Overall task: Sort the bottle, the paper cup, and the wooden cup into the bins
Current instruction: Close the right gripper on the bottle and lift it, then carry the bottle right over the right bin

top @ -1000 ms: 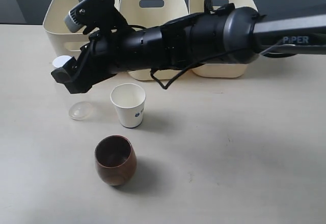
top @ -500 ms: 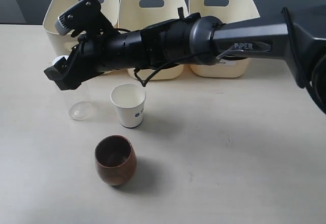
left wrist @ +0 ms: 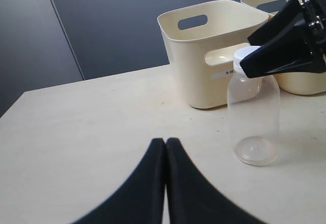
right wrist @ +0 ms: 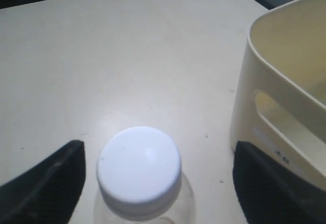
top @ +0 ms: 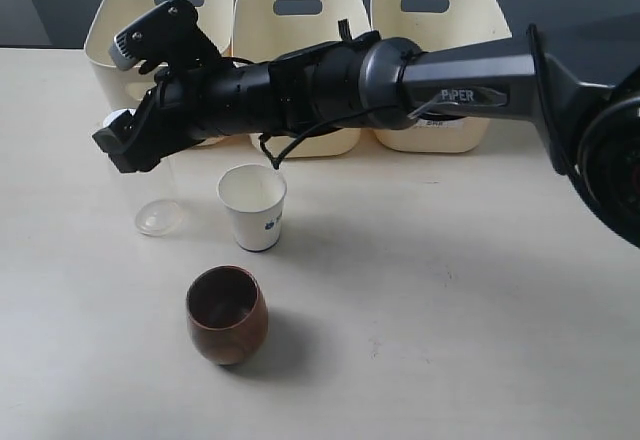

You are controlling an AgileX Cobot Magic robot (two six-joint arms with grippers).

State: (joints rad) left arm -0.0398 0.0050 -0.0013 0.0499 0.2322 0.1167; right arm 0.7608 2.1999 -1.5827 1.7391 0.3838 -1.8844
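Note:
The clear bottle with a white cap stands upright at the left, in front of the left bin. My right gripper reaches across from the right and is open, with a finger on either side of the cap and not touching it; one finger shows beside it. The paper cup stands upright near the middle. The wooden cup stands in front of it. My left gripper is shut and empty, low over the table, a short way from the bottle.
Three cream bins line the back: left, middle and right. The right arm's black body stretches across in front of the middle bin. The left bin's wall is close beside the right gripper.
My right gripper has swung left and slightly back, from beside the bottle to around its cap. The bottle and both cups have not moved.

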